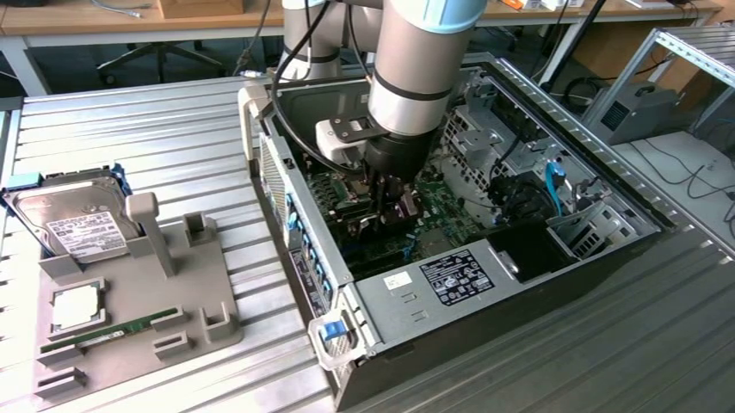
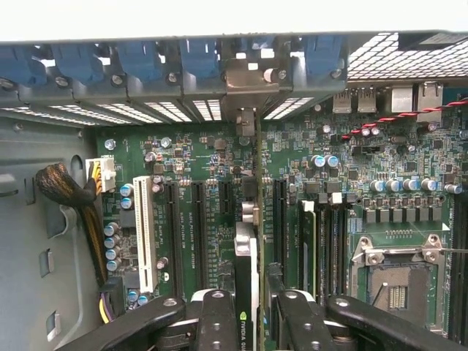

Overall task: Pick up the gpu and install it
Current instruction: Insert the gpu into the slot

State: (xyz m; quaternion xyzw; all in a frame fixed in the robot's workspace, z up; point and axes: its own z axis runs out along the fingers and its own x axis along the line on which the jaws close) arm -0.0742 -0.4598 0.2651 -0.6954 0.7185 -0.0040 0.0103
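Exterior view, arm: the arm (image 1: 419, 60) reaches straight down into the open computer case (image 1: 483, 284), which lies on its side on a slatted metal table (image 1: 138, 120).
Exterior view, gripper: the gripper (image 1: 391, 205) is low over the green motherboard (image 1: 442, 202), near the middle of the case.
Exterior view, gpu: something dark hangs between the fingers, probably the gpu, but the shadow there hides its outline.
Exterior view, holder: a grey holder (image 1: 195, 292) sits toward the exterior view's left, well apart from the case. A hard drive (image 1: 71, 225) leans at its far end and a green memory stick (image 1: 115, 331) lies in a groove near its front.
Wrist view, gripper: the gripper (image 2: 257, 322) pinches the gpu (image 2: 246, 285), with one of the black fingers (image 2: 217, 322) on each flat side.
Wrist view, gpu: it stands on edge over the motherboard (image 2: 197, 161), between long black slots (image 2: 199, 227), and runs toward the rear wall of the case. Its silver bracket (image 2: 245, 80) meets the row of blue latches (image 2: 139, 62).
Wrist view, seating: I cannot tell whether its lower edge sits in a slot.
Wrist view, surroundings: a white slot (image 2: 144, 234) and a cable bundle (image 2: 66, 190) lie to one side, and the empty processor socket (image 2: 395, 281) to the other.
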